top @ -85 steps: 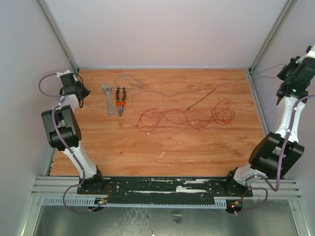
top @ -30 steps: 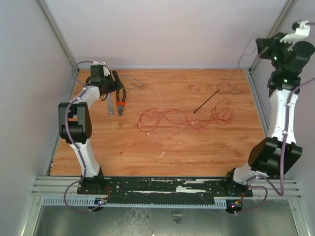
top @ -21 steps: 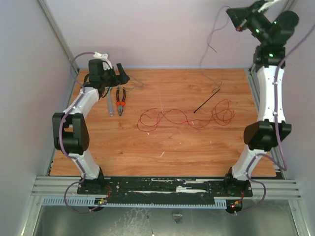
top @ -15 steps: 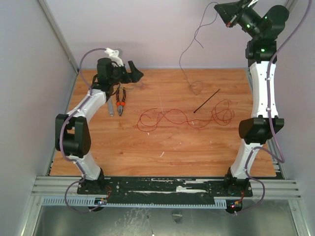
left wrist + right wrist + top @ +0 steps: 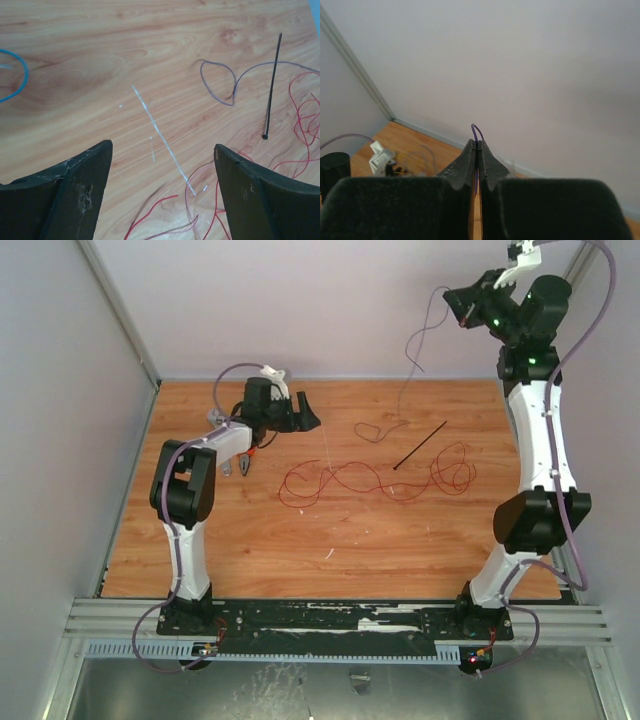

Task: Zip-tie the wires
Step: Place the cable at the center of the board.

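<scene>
The wires are in two parts. The red wires (image 5: pixel 370 480) lie in loops on the middle of the wooden table (image 5: pixel 330 540). One dark grey-purple wire (image 5: pixel 405 390) hangs from my right gripper (image 5: pixel 452 300), which is shut on it high above the far right, and its lower end coils on the table (image 5: pixel 375 430). In the right wrist view the wire (image 5: pixel 476 131) arches over the gripper (image 5: pixel 477 145). The black zip tie (image 5: pixel 420 445) lies straight beside the red loops. My left gripper (image 5: pixel 308 416) hovers open, left of the coil. Its wrist view shows the zip tie (image 5: pixel 271 85), the coil (image 5: pixel 220 85) and red strands (image 5: pixel 305 115).
Orange-handled pliers (image 5: pixel 246 458) and a grey wrench (image 5: pixel 226 466) lie at the far left, partly hidden under my left arm. A thin blue loop (image 5: pixel 20 75) shows at the left edge of the left wrist view. Walls close the table in behind and at both sides.
My right gripper has risen from the far right corner, lifting the grey-purple wire high off the table. My left arm has swung from the far left corner towards the middle, jaws open.
</scene>
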